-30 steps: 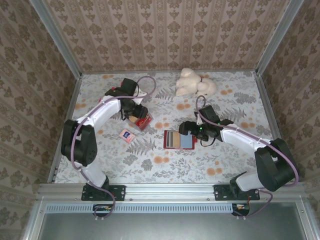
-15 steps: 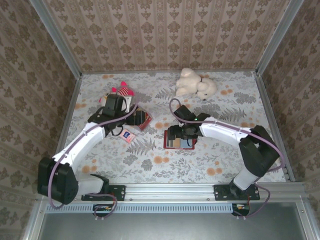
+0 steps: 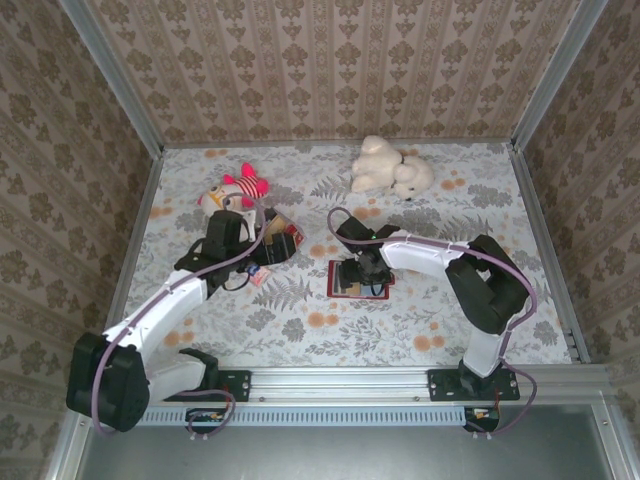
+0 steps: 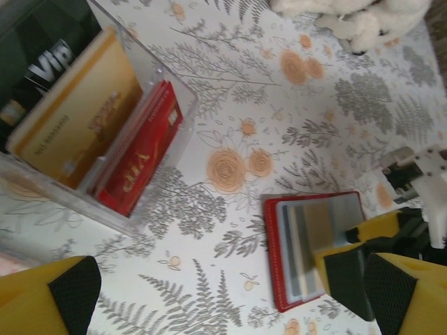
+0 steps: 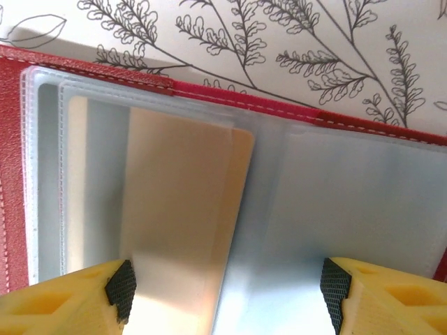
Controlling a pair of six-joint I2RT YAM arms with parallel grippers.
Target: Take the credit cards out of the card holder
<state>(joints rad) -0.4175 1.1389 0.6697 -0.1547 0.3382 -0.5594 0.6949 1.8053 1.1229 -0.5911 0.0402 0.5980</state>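
Risk: right jaws, apart over the card (image 5: 185,209) in the holder (image 5: 10,174), may pinch its pocket (image 5: 349,195) too and drag the holder, since wide left jaws hold nothing.

Brown-patterned wallpaper walls (image 3: 330,70), metal frame rails (image 3: 340,380), floral-print table (image 3: 300,340) in even light.

I record the card holder (image 5: 10,174) matt red, stitched, with frosted translucent plastic pockets; the credit card (image 5: 181,209) inside smooth and glossy; the box (image 4: 178,105) clear glossy plastic; the worktop (image 4: 293,160) a matt printed covering.
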